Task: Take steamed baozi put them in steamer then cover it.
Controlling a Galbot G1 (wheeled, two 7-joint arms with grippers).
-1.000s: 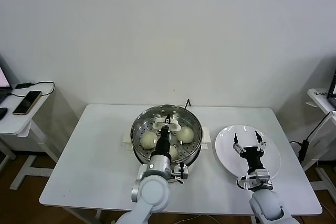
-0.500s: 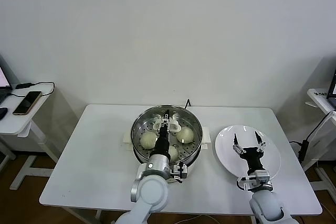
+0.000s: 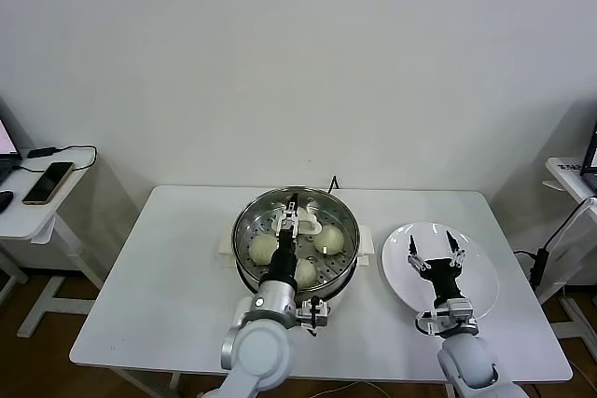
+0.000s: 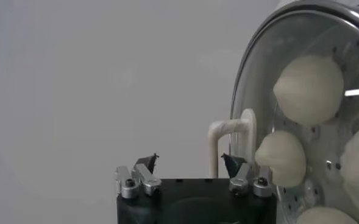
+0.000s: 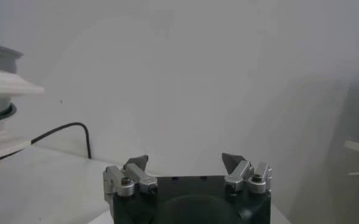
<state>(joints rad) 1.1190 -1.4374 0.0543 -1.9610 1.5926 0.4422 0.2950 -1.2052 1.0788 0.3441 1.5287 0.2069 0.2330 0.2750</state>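
Four buns [image 3: 265, 248] sit inside the steamer [image 3: 244, 230] under its glass lid [image 3: 347, 221]; both the left gripper [image 3: 295, 218] and right gripper [image 3: 431, 247] are spread, so the task looks complete.

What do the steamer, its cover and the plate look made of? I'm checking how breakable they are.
Steamer: shiny, mirror-like wall, likely stainless steel. Cover: clear, buns visible through it, probably glass, with a cream bar handle, perhaps plastic. Plate: glossy white, ceramic or plastic.
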